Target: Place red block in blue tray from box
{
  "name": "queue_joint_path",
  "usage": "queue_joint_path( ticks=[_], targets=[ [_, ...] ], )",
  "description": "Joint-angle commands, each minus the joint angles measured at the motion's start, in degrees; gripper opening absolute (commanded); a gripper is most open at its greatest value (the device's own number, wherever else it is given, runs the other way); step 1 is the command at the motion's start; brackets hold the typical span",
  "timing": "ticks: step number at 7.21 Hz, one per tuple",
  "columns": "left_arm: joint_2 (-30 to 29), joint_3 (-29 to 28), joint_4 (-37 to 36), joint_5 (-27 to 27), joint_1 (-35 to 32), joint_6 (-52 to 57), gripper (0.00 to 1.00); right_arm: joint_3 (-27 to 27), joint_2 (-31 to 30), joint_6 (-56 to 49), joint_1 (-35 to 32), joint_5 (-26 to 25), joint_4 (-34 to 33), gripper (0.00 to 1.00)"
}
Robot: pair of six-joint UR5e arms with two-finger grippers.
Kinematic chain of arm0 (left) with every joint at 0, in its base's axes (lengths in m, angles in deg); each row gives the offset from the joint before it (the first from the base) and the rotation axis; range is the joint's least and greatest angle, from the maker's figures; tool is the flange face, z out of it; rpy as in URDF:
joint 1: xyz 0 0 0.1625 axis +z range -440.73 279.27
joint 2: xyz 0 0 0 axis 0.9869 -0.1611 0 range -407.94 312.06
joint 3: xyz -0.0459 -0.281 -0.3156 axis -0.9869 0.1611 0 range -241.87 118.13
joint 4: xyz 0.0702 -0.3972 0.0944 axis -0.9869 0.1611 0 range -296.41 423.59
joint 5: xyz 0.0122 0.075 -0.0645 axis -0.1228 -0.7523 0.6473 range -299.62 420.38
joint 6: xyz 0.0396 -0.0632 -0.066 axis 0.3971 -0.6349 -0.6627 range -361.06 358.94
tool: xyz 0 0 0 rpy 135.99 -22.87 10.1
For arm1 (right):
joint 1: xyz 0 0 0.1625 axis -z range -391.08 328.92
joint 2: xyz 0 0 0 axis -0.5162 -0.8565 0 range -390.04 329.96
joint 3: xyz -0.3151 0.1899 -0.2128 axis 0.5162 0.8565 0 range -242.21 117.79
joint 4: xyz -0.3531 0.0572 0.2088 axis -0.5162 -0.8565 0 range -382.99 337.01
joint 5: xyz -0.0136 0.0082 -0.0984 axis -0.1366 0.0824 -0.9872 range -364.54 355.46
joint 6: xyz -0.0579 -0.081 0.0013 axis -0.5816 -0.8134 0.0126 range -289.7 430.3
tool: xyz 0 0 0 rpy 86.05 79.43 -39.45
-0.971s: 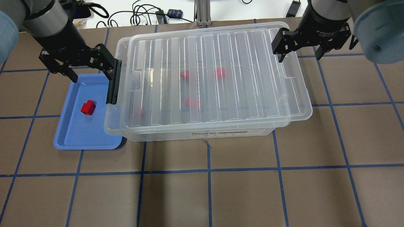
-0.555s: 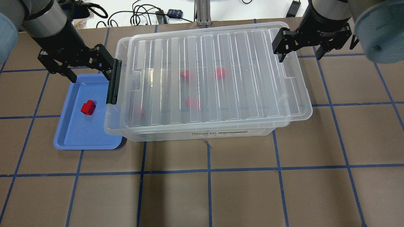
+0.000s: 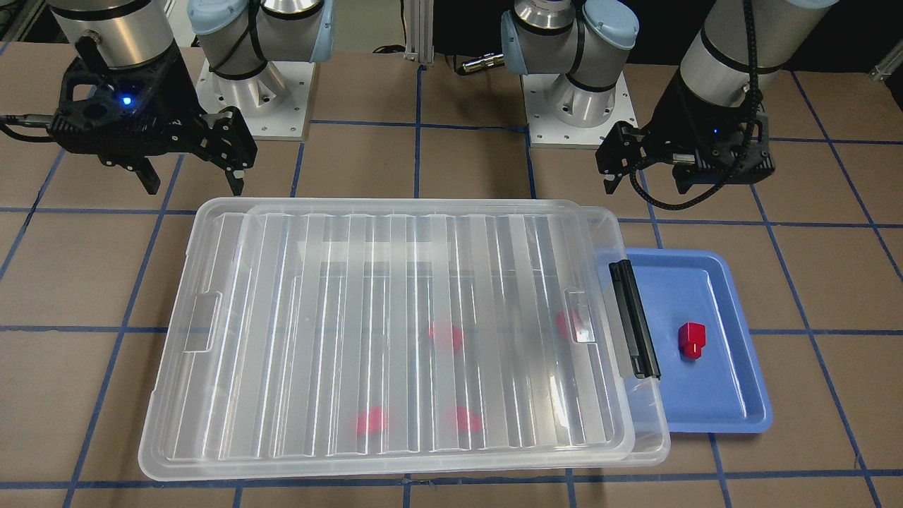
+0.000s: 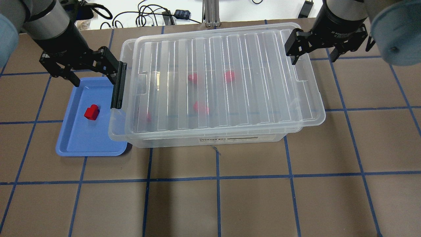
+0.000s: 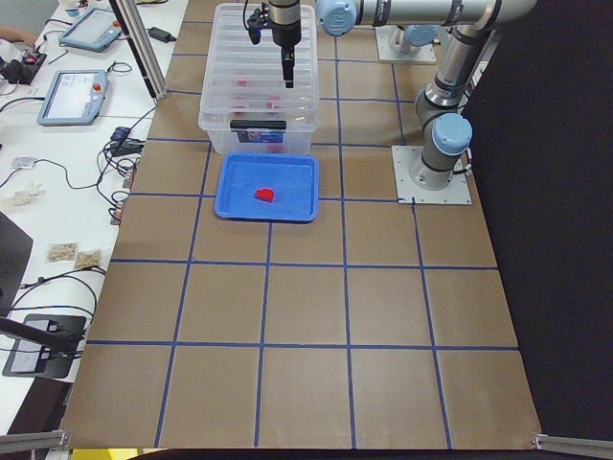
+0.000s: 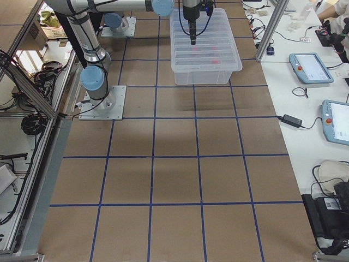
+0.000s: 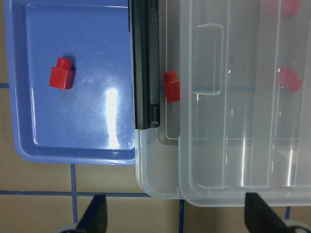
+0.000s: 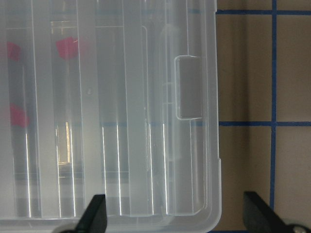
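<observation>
On blue tray [image 4: 82, 141], red block [image 4: 91, 112], apart from left fingers [image 4: 75, 80]

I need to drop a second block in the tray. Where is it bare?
The tray floor is bare between the red block and its rim at the overhead view's bottom, and along the side away from the box. It is crowded where the box overhangs the other side.

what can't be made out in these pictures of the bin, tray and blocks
- Small red plastic blocks in the large clear plastic bin: overhead and front views, ribbed translucent lid blurs them; orientation unclear.
- Shallow light-blue plastic tray: overhead, bin's rim overhangs its adjoining edge.
- Red block on the tray: left exterior view, too small to show shape.
</observation>
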Motion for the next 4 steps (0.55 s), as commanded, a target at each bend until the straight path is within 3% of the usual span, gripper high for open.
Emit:
queue_joint_path(
  ticks=[1, 4],
  targets=[
    [-0.1, 0.1, 0.1, 0.0, 0.0, 0.0, 1.00, 0.0, 0.0, 0.0, 0.0, 0.0, 0.0, 1.00],
    [0.9, 0.4, 0.5, -0.1, -0.1, -0.5, 1.00, 0.0, 0.0, 0.0, 0.1, 0.0, 0.0, 1.00]
  ],
)
